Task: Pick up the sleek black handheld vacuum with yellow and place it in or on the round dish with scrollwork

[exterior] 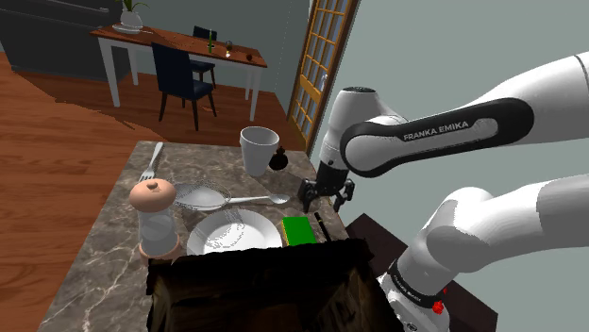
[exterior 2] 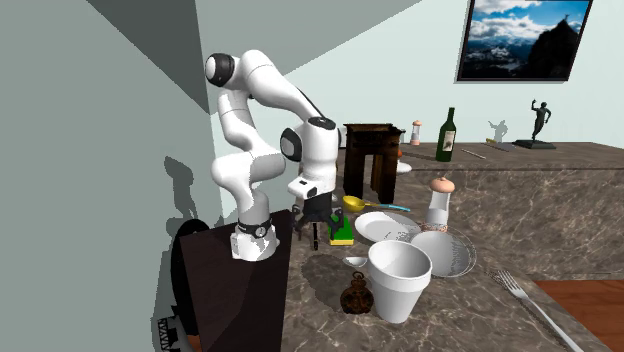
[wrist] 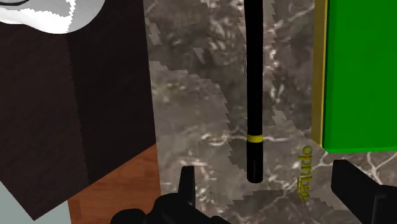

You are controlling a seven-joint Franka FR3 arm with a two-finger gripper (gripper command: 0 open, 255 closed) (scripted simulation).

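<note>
Two black fingers of the end effector (wrist: 264,172) stand wide apart in the wrist view, holding nothing. The slim black handheld vacuum (wrist: 254,76), ringed by a yellow band near its end, lies flat on the marbled desk (wrist: 197,114) in the gap between them, untouched. It runs alongside the green block (wrist: 359,70), just beside that block's yellow edge. The dark stand (wrist: 76,114) sits on the vacuum's other side from the green block.

The second exterior view adds the wider layout. A white plate (exterior 2: 385,226) lies next to the green block, and the round dish (exterior 2: 462,262) with its patterned rim lies past that plate. A white cup (exterior 2: 400,280) stands near the dish. Farther back are a wine bottle (exterior 2: 448,135) and a framed mountain picture (exterior 2: 525,38) on the pale wall.

The shoulder view shows a fork (exterior: 149,162) at the desk's far end from the green block. Beyond it are a wooden floor (exterior: 57,141) and a dining table (exterior: 179,42).

The arm (exterior 2: 262,95) rises from the stand, folds over and points its wrist straight down, low over the desk by the green block.
</note>
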